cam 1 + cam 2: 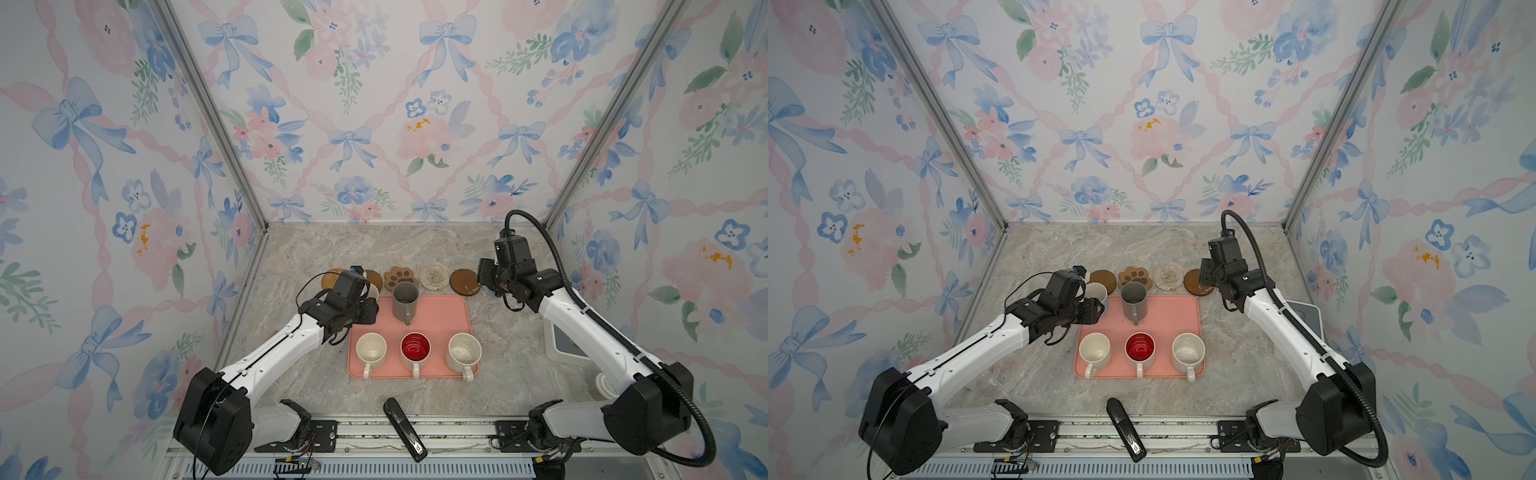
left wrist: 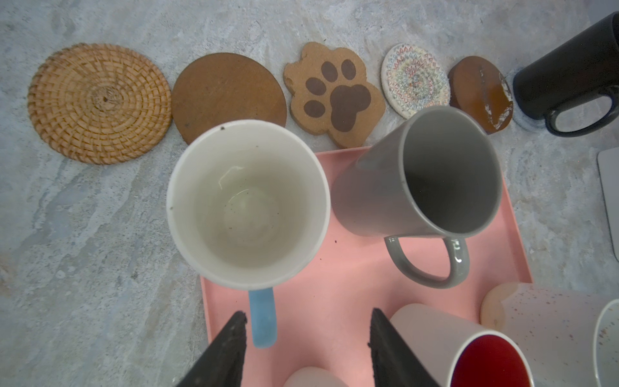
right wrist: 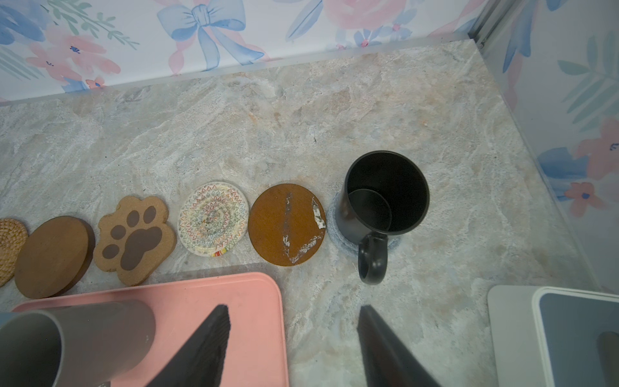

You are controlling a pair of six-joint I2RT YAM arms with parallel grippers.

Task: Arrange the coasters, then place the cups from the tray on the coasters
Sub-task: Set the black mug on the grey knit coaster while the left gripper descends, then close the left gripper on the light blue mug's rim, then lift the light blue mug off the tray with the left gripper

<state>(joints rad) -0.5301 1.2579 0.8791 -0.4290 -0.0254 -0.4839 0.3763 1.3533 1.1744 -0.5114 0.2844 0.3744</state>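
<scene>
Six coasters (image 2: 338,93) likely, six cups (image 2: 418,174), one tray (image 2: 335,284).

The table (image 3: 402,100) looks like matt, veined stone. The tray (image 2: 335,295) is smooth pink plastic with a dull sheen. The rattan mat (image 2: 99,103) is a coarse coiled weave, the brown disc (image 2: 227,90) matt like wood or board, and the paw mat (image 2: 335,93) grainy cork. The cream mat (image 3: 213,223) is stitched cord, the blue mat (image 3: 335,231) fuzzy yarn. The scuffed disc (image 3: 286,224) shines, its coating flaked white. The black mug (image 3: 385,194) is matt, while the grey mug (image 2: 449,167) and blue mug (image 2: 248,204) are glossy glaze.
</scene>
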